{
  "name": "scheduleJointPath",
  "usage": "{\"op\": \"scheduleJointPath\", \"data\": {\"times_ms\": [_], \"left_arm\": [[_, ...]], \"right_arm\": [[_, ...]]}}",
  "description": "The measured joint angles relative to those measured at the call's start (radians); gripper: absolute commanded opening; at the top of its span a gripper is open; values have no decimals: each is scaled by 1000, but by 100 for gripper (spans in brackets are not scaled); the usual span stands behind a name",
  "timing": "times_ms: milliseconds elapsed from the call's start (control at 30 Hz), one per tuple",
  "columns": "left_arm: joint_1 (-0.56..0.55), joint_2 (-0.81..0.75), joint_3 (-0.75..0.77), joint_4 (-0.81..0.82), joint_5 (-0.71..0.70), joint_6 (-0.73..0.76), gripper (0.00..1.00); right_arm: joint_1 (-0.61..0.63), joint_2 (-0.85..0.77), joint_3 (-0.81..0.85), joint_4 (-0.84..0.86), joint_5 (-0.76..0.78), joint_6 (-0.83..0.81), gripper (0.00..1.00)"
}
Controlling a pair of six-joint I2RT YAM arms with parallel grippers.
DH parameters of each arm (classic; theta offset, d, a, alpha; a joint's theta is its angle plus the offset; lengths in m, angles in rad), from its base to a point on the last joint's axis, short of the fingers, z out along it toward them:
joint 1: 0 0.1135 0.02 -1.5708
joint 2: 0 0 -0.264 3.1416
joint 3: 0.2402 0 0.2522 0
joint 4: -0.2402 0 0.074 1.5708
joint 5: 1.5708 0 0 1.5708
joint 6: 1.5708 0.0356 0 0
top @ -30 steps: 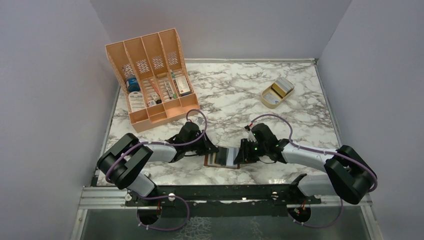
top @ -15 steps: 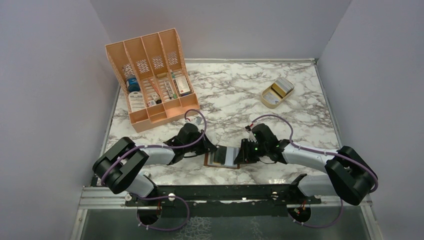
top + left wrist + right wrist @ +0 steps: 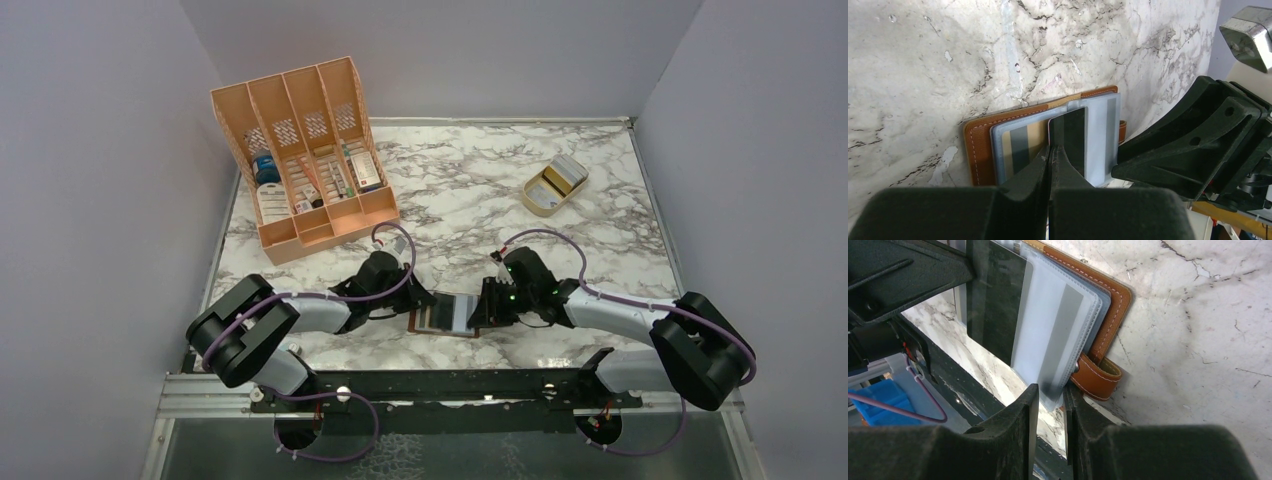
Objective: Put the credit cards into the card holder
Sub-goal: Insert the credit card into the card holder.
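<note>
Soft even light, blurred wrist foregrounds

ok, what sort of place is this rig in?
Probably a lab test cell: white marble-patterned tabletop boxed in by plain grey walls, with a black metal mounting rail along its near edge.

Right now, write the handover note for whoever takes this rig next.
Grippers: left gripper is shut on a dark plastic card. The right gripper pinches the edge of a clear bluish sleeve.
Things: the open brown leather card holder lies on the marble table between the arms.
Done: a striped card sits in a sleeve.
Left: the dark card looks only partly in, so push it home. Pale cards wait in the tan stand, back right.
</note>
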State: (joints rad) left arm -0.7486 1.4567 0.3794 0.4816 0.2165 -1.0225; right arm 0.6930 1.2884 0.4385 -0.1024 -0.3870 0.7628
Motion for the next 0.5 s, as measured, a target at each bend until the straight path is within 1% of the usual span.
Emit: {"op": "scheduleJointPath", "data": {"times_ms": [300, 500], "left_arm": [[-11, 7, -2, 33, -8, -32, 0], [-20, 11, -16, 64, -10, -67, 0]], "right_arm": [[0, 0, -11, 23, -1, 21, 26], [0, -11, -11, 21, 0, 23, 30]]}}
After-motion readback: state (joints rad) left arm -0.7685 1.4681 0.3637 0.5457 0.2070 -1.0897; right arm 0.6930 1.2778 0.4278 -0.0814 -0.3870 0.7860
